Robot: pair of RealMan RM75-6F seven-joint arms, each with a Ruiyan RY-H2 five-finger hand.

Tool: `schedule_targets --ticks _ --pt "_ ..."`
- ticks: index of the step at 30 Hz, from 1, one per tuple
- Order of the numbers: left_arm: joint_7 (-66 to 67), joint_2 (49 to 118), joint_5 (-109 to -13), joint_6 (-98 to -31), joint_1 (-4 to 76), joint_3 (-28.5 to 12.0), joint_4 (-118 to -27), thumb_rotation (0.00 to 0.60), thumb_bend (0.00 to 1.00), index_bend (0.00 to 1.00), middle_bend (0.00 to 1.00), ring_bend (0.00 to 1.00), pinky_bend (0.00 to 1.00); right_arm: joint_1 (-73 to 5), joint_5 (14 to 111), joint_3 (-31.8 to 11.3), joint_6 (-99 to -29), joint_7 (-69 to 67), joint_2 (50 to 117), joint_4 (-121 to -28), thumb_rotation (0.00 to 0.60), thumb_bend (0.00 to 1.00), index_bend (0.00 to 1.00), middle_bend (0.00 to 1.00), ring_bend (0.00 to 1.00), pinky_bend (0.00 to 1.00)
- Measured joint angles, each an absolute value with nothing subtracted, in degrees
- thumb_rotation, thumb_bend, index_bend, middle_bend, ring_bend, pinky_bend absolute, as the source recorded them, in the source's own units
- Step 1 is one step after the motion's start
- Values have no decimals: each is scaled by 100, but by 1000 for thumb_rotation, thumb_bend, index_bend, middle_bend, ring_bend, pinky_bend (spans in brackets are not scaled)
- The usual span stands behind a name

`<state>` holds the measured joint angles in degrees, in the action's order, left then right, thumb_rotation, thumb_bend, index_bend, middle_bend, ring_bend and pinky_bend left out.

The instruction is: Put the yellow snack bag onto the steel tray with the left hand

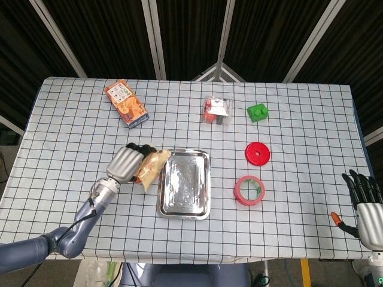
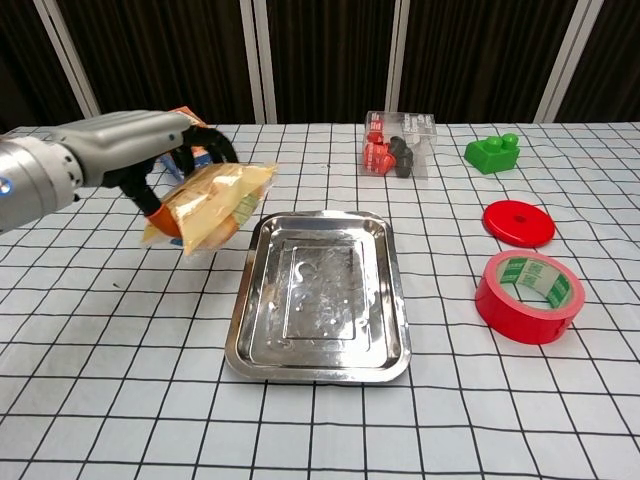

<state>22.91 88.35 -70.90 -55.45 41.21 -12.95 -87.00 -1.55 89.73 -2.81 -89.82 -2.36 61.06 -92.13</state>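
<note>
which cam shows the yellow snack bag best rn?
Chest view. The yellow snack bag shows large and side-on, lifted off the table in the left hand, beside the steel tray. In the head view the bag is small and partly covered by the hand, reaching the tray's left rim.

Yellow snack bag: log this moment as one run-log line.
phase: carry | left hand: holds yellow snack bag above table, beside left rim of steel tray | right hand: idle, holds nothing | tray: empty
</note>
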Motion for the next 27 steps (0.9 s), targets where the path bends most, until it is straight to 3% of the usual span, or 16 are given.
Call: schedule_targets --ticks 5,8,11,13,15,17,20,27 --pt "2752 9284 -6748 -5375 4549 -1465 -8671 600 252 235 357 373 282 -116 9127 -209 -9064 -405 6024 -9199 600 298 0 0 0 0" --pt "2951 9660 -6533 -5286 4784 -1506 -8454 600 242 174 356 365 288 -86 9084 -227 -9109 -530 5991 -9158 600 298 0 0 0 0" --pt "3166 9922 -6327 -5200 4951 -1488 -8191 600 211 149 333 311 292 -33 9053 -229 -9164 -635 5946 -9133 600 297 0 0 0 0" --pt "3159 10056 -6333 -5171 5010 -1451 -8005 600 169 101 262 226 291 -6 9087 -209 -9203 -659 5925 -9149 600 297 0 0 0 0" --pt "3067 10185 -6361 -5106 5072 -1378 -7816 600 112 36 115 92 286 35 9132 -193 -9290 -673 5907 -9171 600 298 0 0 0 0" --pt "3020 10206 -6355 -5055 5090 -1326 -7786 600 59 0 8 4 248 90 9160 -186 -9397 -676 5896 -9184 600 297 0 0 0 0" --pt "3129 10110 -6278 -5102 5071 -1285 -8003 600 28 0 0 0 137 133 9169 -155 -9405 -656 5875 -9205 600 297 0 0 0 0" --pt "3178 9560 -6201 -5302 4937 -1248 -9020 600 16 0 0 0 78 147 9282 -77 -9353 -455 5850 -9351 600 298 0 0 0 0"
